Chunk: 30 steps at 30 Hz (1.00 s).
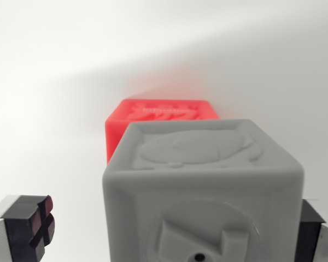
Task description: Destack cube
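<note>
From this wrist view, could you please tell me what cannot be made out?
- Red cube: blurred, lower part hidden behind the grey cube.
- Grey cube's base: cut off by the bottom edge.
- Right finger: mostly hidden by the grey cube; contact unclear.
- Whether the cubes are stacked: unclear.
</note>
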Available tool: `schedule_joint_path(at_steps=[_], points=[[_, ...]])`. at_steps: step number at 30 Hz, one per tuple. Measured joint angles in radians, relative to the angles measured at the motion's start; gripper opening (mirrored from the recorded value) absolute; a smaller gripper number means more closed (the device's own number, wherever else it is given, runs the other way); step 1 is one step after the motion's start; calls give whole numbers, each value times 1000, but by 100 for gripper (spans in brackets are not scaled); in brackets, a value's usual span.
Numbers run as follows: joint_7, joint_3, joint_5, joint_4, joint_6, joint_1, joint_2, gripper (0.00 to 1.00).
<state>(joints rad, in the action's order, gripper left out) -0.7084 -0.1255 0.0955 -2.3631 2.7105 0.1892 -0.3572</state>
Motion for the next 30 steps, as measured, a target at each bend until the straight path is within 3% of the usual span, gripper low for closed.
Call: schedule_joint_path(at_steps=[5, 6, 30], points=[[5, 4, 6, 4, 17, 3, -21, 100], [5, 4, 7, 4, 18, 3, -23, 0], [6, 4, 8, 5, 19, 3, -24, 0]])
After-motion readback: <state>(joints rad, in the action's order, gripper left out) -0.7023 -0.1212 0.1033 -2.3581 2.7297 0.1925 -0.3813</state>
